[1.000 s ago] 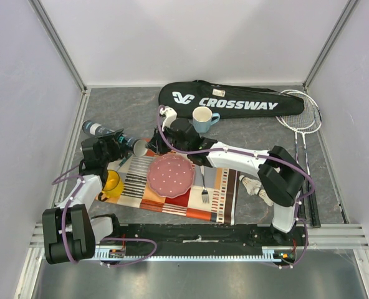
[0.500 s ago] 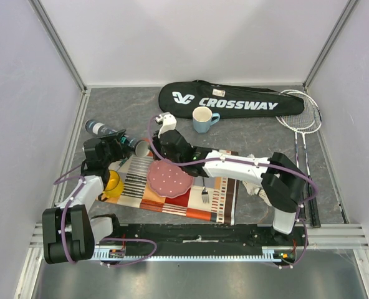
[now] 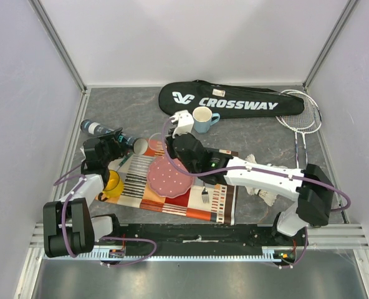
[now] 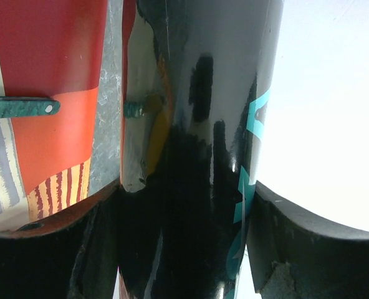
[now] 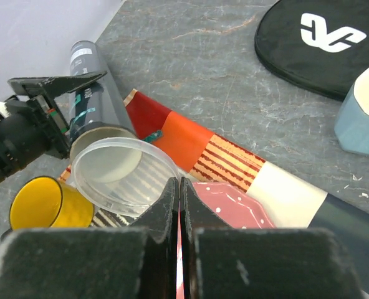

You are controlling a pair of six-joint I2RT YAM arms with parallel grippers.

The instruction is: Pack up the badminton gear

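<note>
At nine o'clock, our left gripper (image 3: 113,145) clamps the tube (image 3: 96,129) to steady it. Our right gripper (image 5: 179,184) pinches the lid (image 5: 125,171) by its rim, jaws together, just off the tube's mouth.

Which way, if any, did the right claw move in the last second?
Yes. The right gripper has moved up and to the right and now hangs over the pink plate's far rim.
</note>
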